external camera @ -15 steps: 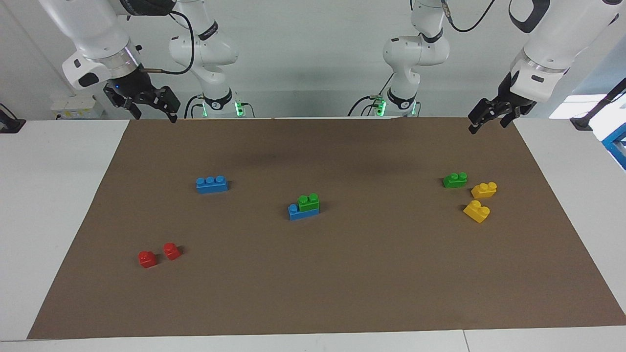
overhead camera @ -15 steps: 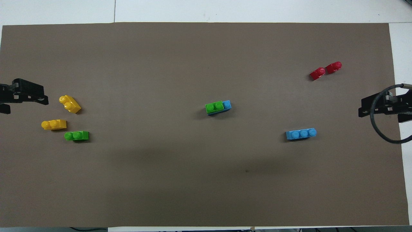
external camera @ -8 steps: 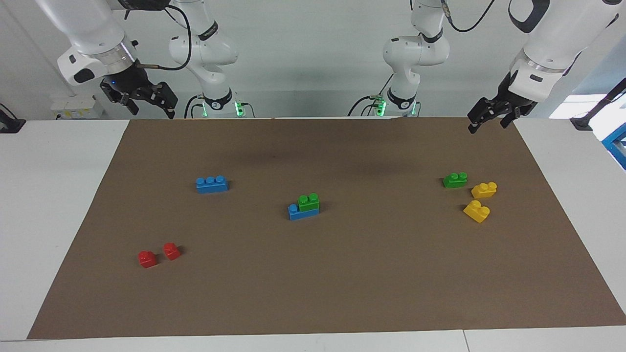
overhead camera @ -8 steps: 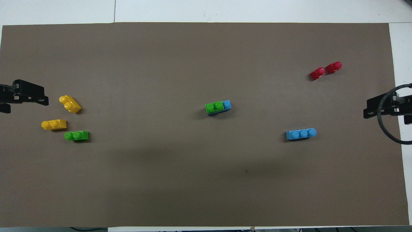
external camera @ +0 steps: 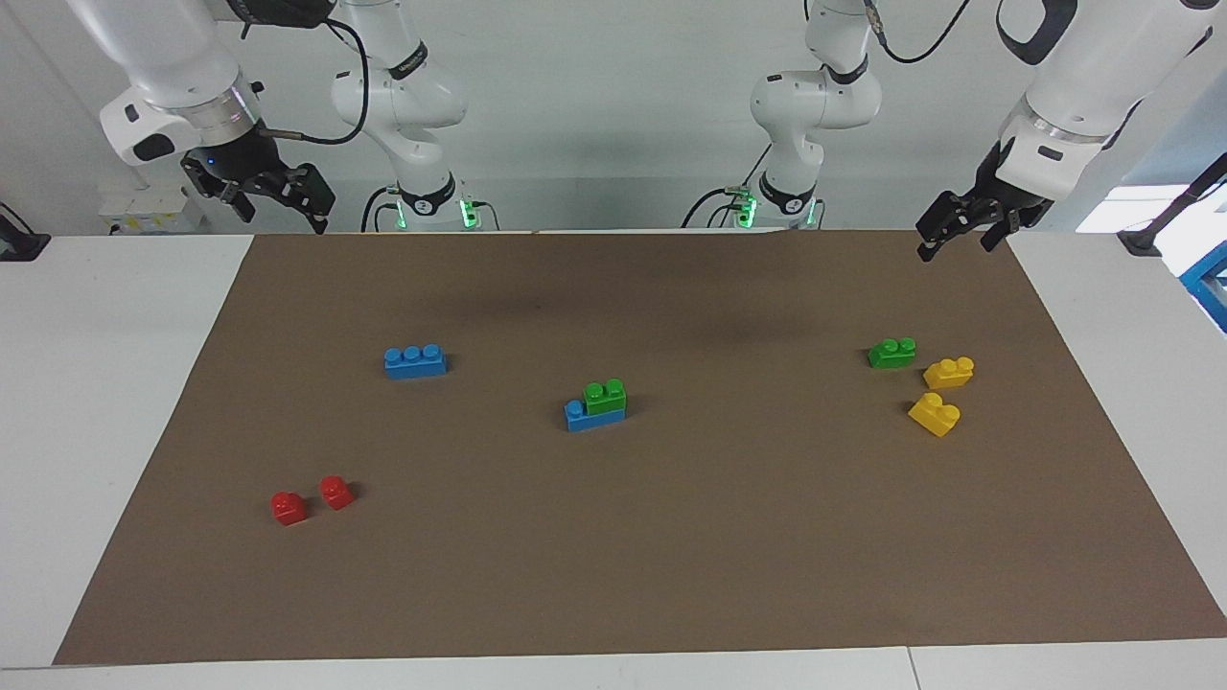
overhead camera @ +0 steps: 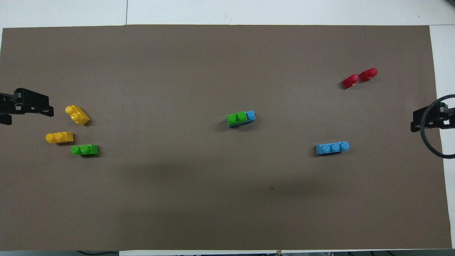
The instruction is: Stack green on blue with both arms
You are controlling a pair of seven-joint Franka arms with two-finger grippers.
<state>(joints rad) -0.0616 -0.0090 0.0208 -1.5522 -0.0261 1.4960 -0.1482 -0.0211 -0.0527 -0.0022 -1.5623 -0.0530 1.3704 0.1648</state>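
A green brick (external camera: 605,396) sits pressed on one end of a blue brick (external camera: 594,416) at the middle of the brown mat; the stack also shows in the overhead view (overhead camera: 237,118). A second green brick (external camera: 891,353) lies loose toward the left arm's end. A second blue brick (external camera: 415,360) lies alone toward the right arm's end. My left gripper (external camera: 954,247) hangs open and empty over the middle of the mat's edge at its own end. My right gripper (external camera: 283,218) is open and empty, raised by the mat's edge at its own end.
Two yellow bricks (external camera: 949,372) (external camera: 935,414) lie beside the loose green brick, a little farther from the robots. Two red bricks (external camera: 289,507) (external camera: 335,492) lie toward the right arm's end, farther from the robots than the lone blue brick.
My right gripper has drawn back and up toward its own end of the table. My left gripper has barely moved. No brick has moved.
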